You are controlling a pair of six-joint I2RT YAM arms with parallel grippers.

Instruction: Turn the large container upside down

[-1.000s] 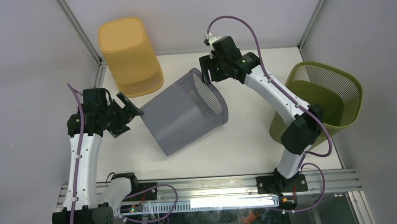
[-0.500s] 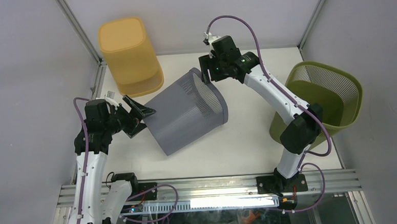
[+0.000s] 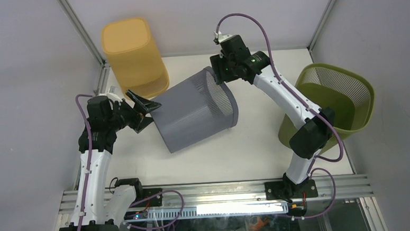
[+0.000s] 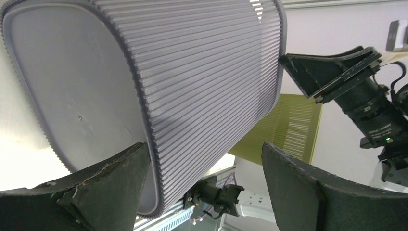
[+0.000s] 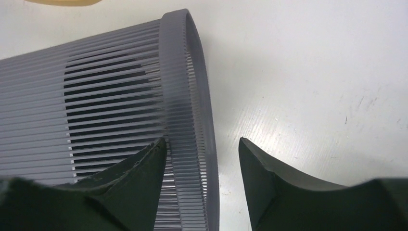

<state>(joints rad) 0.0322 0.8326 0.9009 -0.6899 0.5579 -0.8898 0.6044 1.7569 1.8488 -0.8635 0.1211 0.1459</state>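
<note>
The large grey ribbed container [image 3: 195, 116] lies on its side in the middle of the table, its base toward the left arm and its open mouth toward the back right. My left gripper [image 3: 145, 112] is open at the base edge; in the left wrist view [image 4: 203, 147] one finger [image 4: 106, 187] touches the base rim of the container [image 4: 192, 72]. My right gripper [image 3: 219, 75] is open and straddles the upper mouth rim. In the right wrist view [image 5: 202, 140] the container's rim [image 5: 190, 110] runs between the fingers, with a gap on the outer side.
A yellow basket [image 3: 134, 58] stands upside down at the back left, close to the grey one. A green mesh basket [image 3: 332, 101] stands upright at the right edge by the right arm's elbow. An aluminium rail [image 3: 217, 191] runs along the near edge.
My left arm has swung right and brought its open gripper to the container's base. The right gripper has shifted slightly right, and the container has moved a little right with it.
</note>
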